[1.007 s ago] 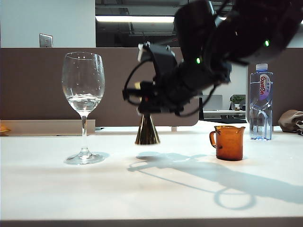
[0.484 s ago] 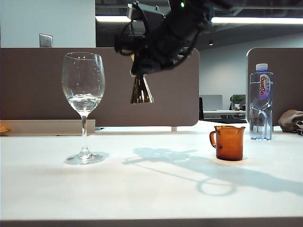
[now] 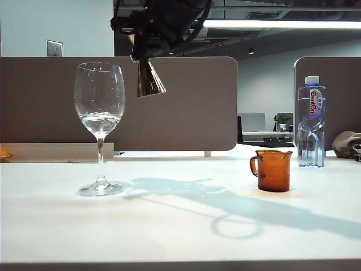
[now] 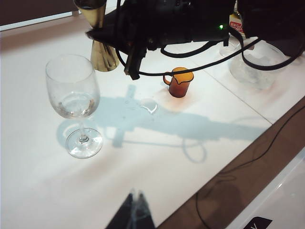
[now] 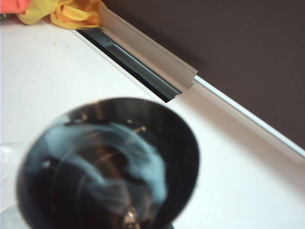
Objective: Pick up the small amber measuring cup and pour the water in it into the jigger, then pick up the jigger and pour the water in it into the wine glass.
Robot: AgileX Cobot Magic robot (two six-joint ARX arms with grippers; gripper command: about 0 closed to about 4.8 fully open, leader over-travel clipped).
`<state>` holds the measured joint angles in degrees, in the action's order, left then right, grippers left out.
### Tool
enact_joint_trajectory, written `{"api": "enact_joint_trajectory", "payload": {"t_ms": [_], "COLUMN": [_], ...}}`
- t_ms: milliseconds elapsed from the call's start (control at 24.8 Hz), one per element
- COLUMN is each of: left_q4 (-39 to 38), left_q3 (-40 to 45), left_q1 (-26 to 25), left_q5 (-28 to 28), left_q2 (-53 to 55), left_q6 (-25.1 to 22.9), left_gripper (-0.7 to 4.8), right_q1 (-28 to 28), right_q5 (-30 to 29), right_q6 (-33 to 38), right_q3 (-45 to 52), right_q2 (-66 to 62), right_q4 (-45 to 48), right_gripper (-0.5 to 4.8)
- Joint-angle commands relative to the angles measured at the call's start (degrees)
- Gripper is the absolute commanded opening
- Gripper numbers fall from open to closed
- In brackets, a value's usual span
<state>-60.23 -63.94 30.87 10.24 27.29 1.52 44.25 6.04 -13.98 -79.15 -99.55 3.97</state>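
Exterior view: low, level with my desk (image 3: pixel 180 226), facing the partition; wine glass (image 3: pixel 100 127) at left.
Left wrist view: high, looking down across my desk (image 4: pixel 47 191); wine glass (image 4: pixel 74 102) at left.
Right wrist view: very near, the jigger (image 5: pixel 107 167) blurred at lower left.
Shared: wine glass, jigger (image 3: pixel 148 79), amber cup (image 3: pixel 273 170).
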Motion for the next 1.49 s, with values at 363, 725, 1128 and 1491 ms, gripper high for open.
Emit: {"api": "enact_joint_trajectory", "payload": {"t_ms": [363, 725, 1128, 1491], "left_q4": [0.72, 0.74, 0.72, 0.74], "left_q3": [-0.11, -0.11, -0.11, -0.11], "left_q1": [-0.02, -0.02, -0.02, -0.02], "left_q5": [0.02, 0.04, 0.02, 0.02], "left_q2": [0.02, 0.02, 0.02, 0.02], "left_q6": [-0.22, -0.22, -0.24, -0.22], "left_gripper": [-0.02, -0.02, -0.02, -0.02], "right_q1": [0.63, 1.75, 2.10, 2.64], "right_q5": [2.08, 3.85, 6.10, 9.31], "right_q6": [-12.20, -22.49, -32.65, -41.70], "right_q3": [-0.48, -3.72, -3.72, -3.91], "right_q2": [0.52, -1.03, -1.60, -2.86], "right_q4": [-1.01, -5.01, -5.92, -5.86], "right_gripper": [-0.05, -0.05, -0.05, -0.05]}}
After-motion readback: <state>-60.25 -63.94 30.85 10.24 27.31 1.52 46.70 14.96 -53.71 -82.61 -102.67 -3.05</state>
